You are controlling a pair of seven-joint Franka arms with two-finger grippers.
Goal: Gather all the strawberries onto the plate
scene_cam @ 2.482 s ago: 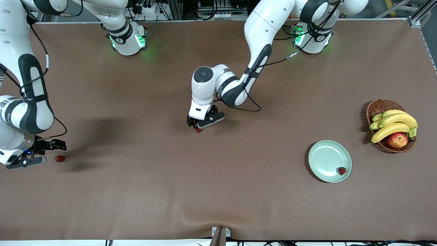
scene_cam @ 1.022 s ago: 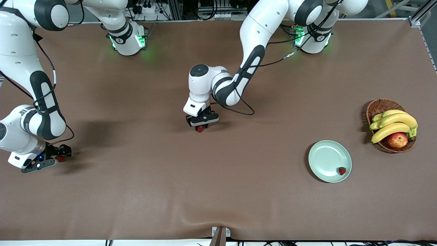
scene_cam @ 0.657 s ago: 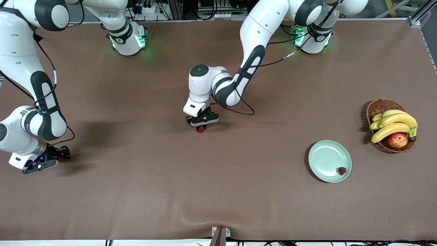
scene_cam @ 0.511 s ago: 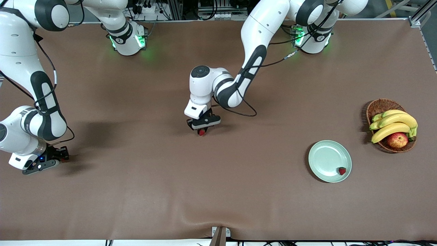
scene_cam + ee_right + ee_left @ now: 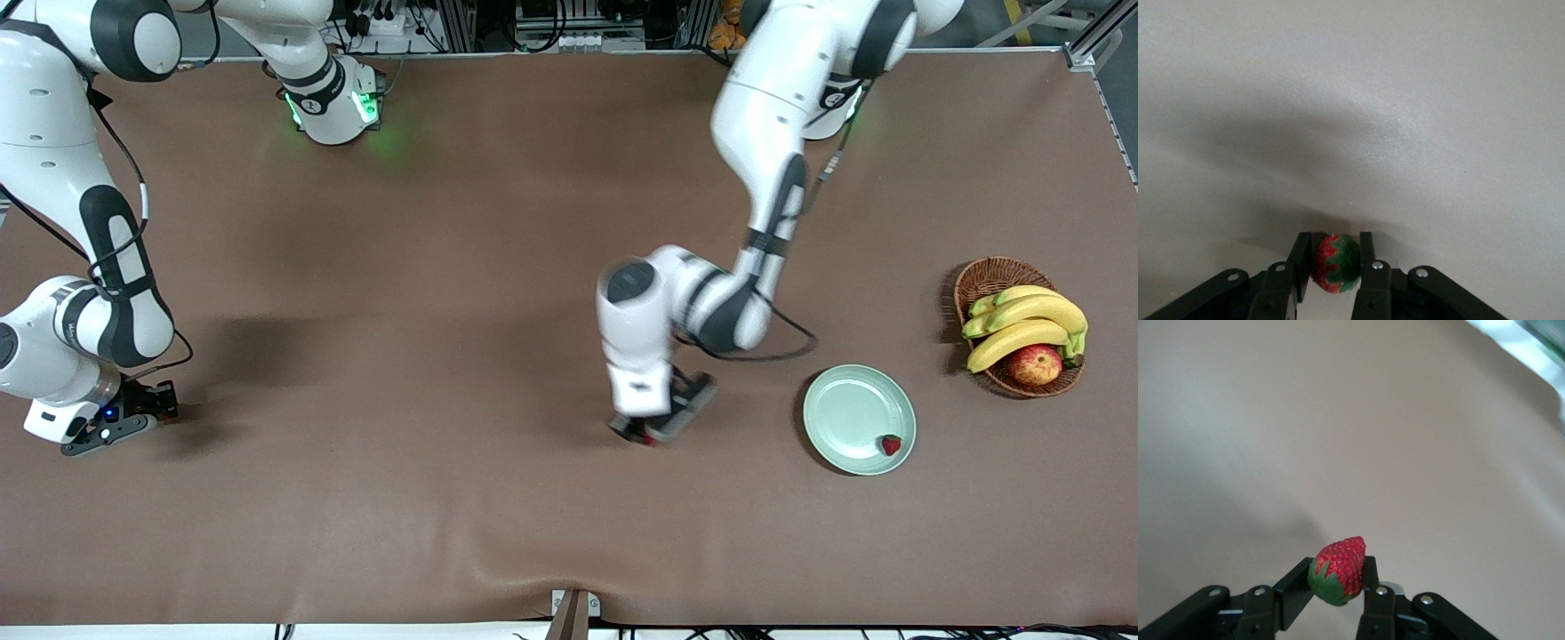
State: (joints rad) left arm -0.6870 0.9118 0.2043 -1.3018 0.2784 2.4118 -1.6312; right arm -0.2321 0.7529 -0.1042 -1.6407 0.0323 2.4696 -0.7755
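Note:
The pale mint-green plate lies toward the left arm's end of the table, with one strawberry on it. My left gripper is up over the brown cloth beside the plate, shut on a second strawberry; in the front view that berry shows only as a red speck. My right gripper is low at the right arm's end of the table, shut on the third strawberry, which is hidden in the front view.
A brown wicker basket with bananas and a red-yellow apple stands next to the plate, nearer the table's end. A brown cloth covers the table.
My left arm has swung from the middle of the table toward the plate, carrying its strawberry. My right gripper closed over the berry at its end and has stayed there.

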